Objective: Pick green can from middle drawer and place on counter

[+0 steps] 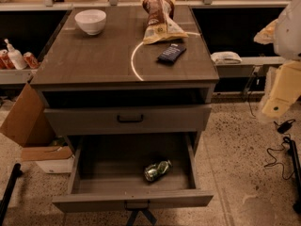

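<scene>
Dented shiny green metal can (157, 170): on its side in the open grey-brown wooden drawer (131, 199), long axis lower-left to upper-right, label unreadable. My jaws: far right, clear of the table (94, 60); they are fully open.

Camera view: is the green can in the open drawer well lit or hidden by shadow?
In the camera view the green can glints, while the middle drawer around it lies in shadow; the counter is lit evenly, without strong glare; the gripper, at the right edge, is brightly lit.
</scene>
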`<control>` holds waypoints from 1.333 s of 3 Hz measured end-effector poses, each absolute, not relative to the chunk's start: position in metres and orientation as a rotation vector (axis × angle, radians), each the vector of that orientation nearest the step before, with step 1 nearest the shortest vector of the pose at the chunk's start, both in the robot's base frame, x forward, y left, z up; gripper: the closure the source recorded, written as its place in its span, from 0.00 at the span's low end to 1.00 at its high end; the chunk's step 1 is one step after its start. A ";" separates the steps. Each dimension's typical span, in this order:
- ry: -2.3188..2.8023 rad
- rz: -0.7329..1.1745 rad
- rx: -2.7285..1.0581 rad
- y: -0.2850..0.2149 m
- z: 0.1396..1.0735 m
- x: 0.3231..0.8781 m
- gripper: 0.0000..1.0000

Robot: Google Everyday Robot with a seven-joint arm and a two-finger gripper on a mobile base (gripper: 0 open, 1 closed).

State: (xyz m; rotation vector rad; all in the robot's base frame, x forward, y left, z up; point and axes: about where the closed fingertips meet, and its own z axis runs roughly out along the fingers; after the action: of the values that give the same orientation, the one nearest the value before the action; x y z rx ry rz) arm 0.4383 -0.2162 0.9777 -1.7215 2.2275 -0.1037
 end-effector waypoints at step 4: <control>2.192 0.036 -1.738 -0.215 0.911 0.424 0.00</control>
State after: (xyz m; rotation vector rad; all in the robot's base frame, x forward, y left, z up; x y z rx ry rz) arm 0.4240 -0.2150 0.9113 -1.7382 2.1921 0.0365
